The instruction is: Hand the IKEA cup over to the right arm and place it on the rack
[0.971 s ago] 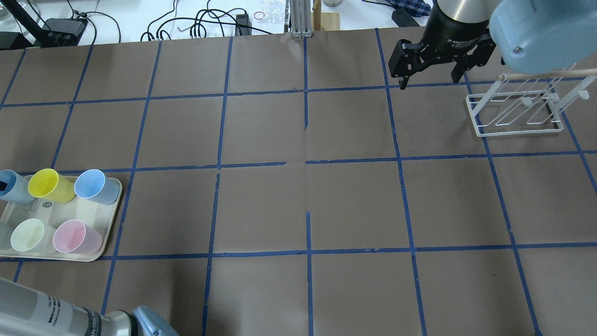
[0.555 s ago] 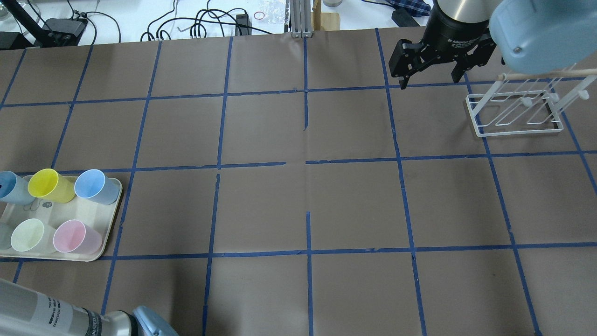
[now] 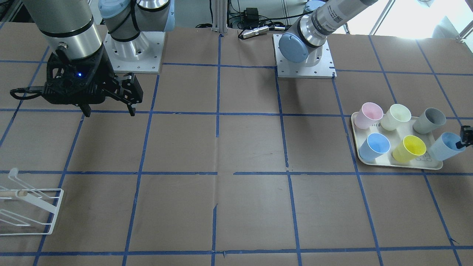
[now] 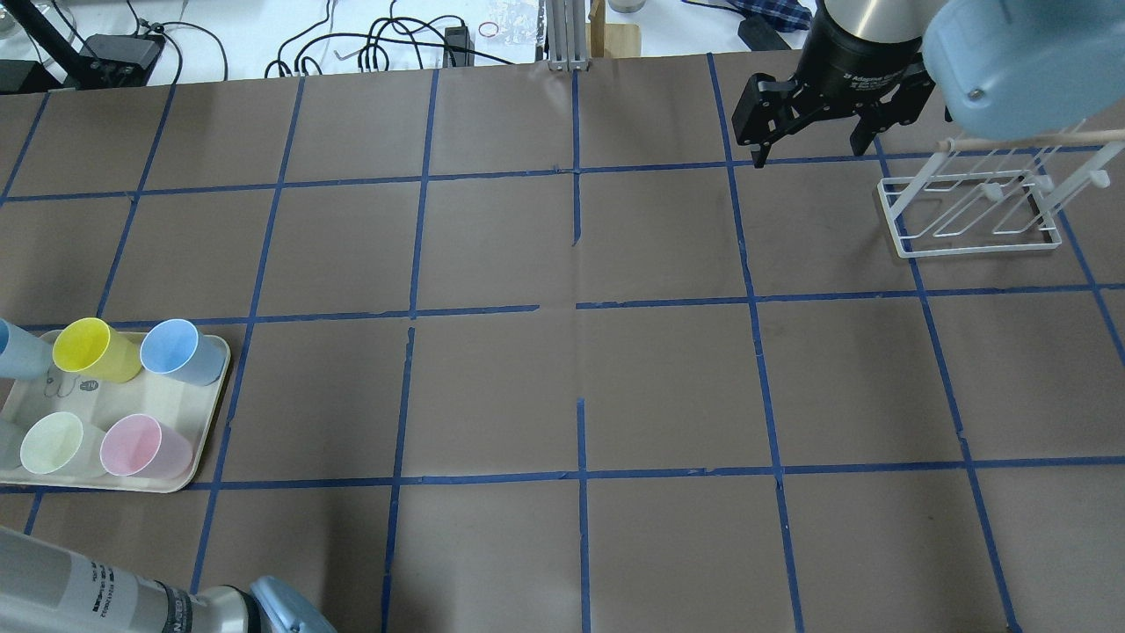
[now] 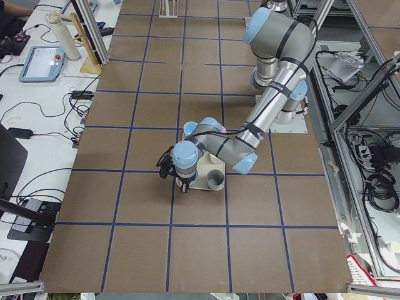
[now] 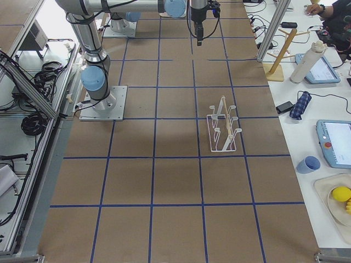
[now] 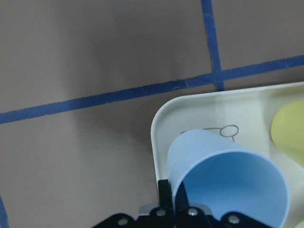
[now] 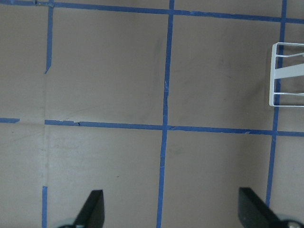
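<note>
The IKEA cup (image 3: 441, 147), pale sky-blue, is tilted over the outer corner of the cream tray (image 3: 425, 160). My left gripper (image 3: 466, 137) is shut on its rim, one finger inside and one outside, as the left wrist view shows the cup (image 7: 228, 185). In the overhead view only a part of the cup (image 4: 16, 348) shows at the left edge. My right gripper (image 4: 809, 145) is open and empty above the table, just left of the white wire rack (image 4: 976, 207). The rack (image 3: 29, 210) holds no cup.
The tray (image 4: 132, 396) also carries a yellow cup (image 4: 88, 349), a deeper blue cup (image 4: 180, 350), a pale green cup (image 4: 53, 442), a pink cup (image 4: 141, 446) and a grey cup (image 3: 428, 120). Brown paper with blue tape lines covers the table.
The IKEA cup, in my left gripper, has slid further toward the overhead view's left edge. The right gripper has barely moved.
</note>
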Controlling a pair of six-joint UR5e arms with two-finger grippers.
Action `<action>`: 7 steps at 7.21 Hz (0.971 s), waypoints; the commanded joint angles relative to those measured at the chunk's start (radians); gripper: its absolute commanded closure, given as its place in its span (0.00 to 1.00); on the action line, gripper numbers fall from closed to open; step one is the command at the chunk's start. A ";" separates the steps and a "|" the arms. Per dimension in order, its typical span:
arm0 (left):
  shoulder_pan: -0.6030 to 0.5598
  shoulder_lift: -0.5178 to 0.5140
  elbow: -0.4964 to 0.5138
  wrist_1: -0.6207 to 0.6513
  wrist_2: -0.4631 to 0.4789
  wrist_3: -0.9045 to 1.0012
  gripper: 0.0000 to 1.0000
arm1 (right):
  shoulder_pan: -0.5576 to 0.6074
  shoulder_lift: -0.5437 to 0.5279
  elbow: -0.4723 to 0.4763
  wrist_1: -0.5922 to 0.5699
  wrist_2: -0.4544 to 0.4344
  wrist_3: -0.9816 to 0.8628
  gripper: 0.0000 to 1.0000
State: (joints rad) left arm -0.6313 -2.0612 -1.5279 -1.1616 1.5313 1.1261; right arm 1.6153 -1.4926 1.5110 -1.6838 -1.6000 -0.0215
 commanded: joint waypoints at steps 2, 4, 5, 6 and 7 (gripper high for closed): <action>-0.011 0.027 0.185 -0.256 -0.011 0.001 1.00 | 0.000 0.002 -0.002 0.001 0.002 0.000 0.00; -0.095 0.085 0.277 -0.495 -0.029 0.001 1.00 | 0.000 0.002 -0.006 0.003 0.003 0.000 0.00; -0.147 0.125 0.284 -0.573 -0.048 -0.008 1.00 | 0.000 -0.002 -0.008 0.007 -0.007 -0.005 0.00; -0.207 0.163 0.272 -0.667 -0.130 -0.062 1.00 | 0.000 -0.015 -0.009 0.027 -0.001 -0.011 0.00; -0.278 0.191 0.264 -0.709 -0.175 -0.154 1.00 | 0.000 -0.031 -0.015 0.026 0.005 0.000 0.00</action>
State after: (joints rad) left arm -0.8292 -1.9090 -1.2578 -1.7947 1.4179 1.0578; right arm 1.6153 -1.5062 1.5012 -1.6643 -1.6010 -0.0272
